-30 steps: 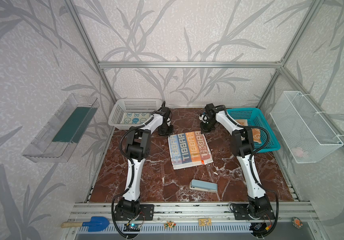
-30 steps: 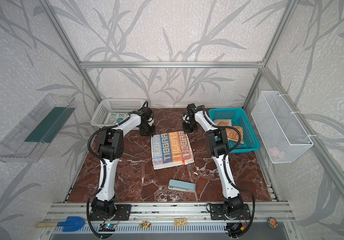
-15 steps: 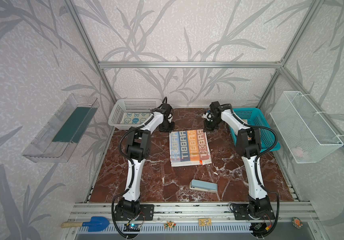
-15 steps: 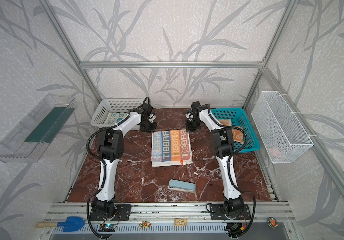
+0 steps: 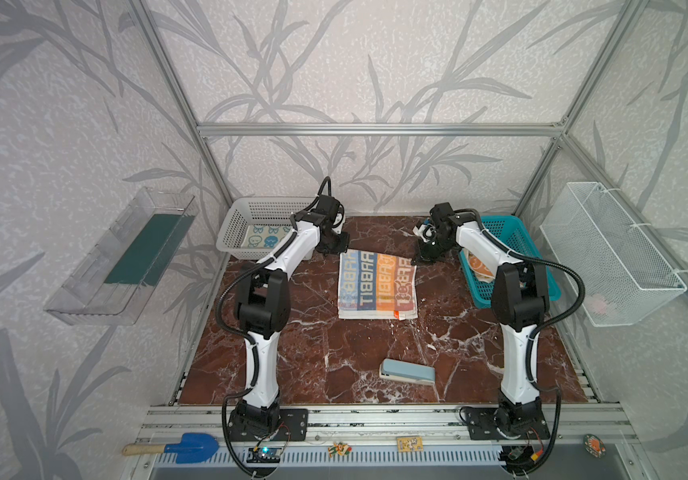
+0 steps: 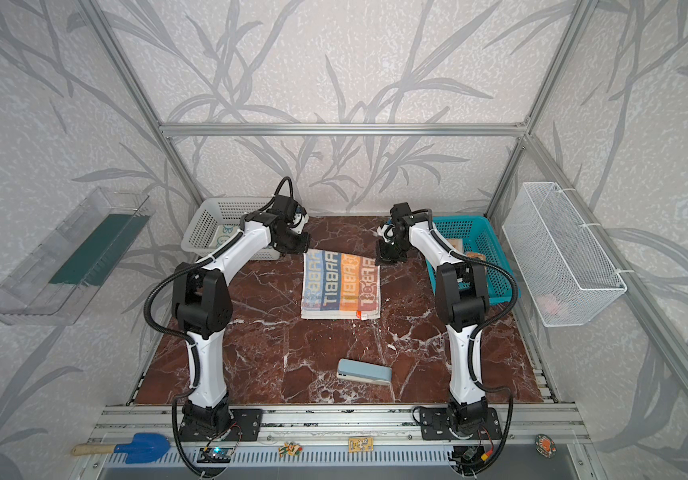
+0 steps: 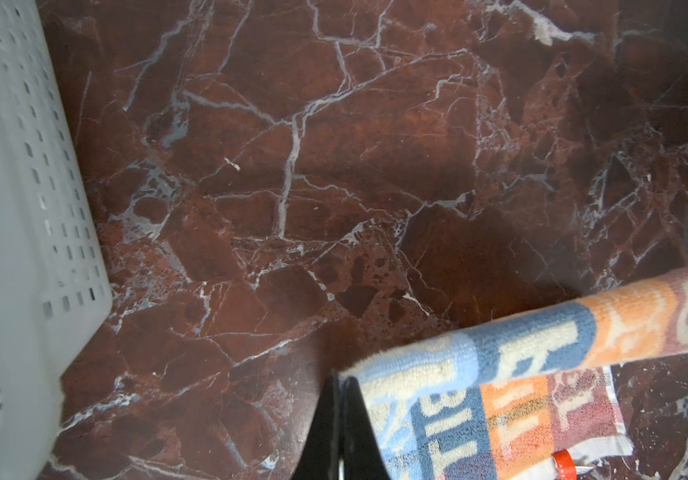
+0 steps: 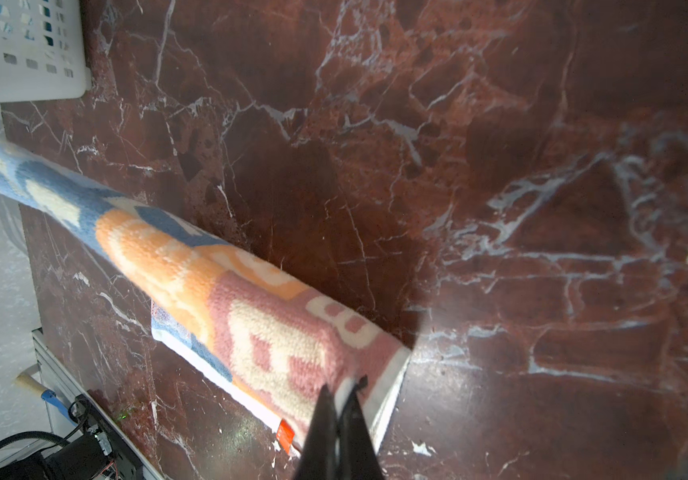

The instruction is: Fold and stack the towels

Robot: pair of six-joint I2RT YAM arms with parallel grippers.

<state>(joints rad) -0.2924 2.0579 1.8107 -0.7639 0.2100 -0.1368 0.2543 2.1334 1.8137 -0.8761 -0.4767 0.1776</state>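
The blue/orange lettered towel (image 5: 377, 286) (image 6: 340, 286) lies on the red marble table, doubled over. My left gripper (image 5: 336, 249) (image 6: 302, 249) is shut on its far left corner and my right gripper (image 5: 419, 259) (image 6: 379, 258) is shut on its far right corner. The wrist views show the far edge (image 7: 521, 353) (image 8: 250, 303) stretched between the two grippers (image 7: 340, 382) (image 8: 342, 386), well above the marble. A cream-and-blue towel (image 5: 265, 241) lies in the white basket. An orange-and-cream towel (image 5: 479, 266) lies in the teal basket.
The white basket (image 5: 250, 216) (image 7: 22, 208) stands at the back left and the teal basket (image 5: 512, 232) at the back right. A pale blue stapler-like block (image 5: 406, 372) (image 6: 363, 372) lies near the front. A wire basket (image 5: 608, 249) and a clear tray (image 5: 126, 253) hang on the side walls.
Both grippers have drawn the lettered towel toward the back. It lay skewed a second ago and now lies square, with the right gripper further right.
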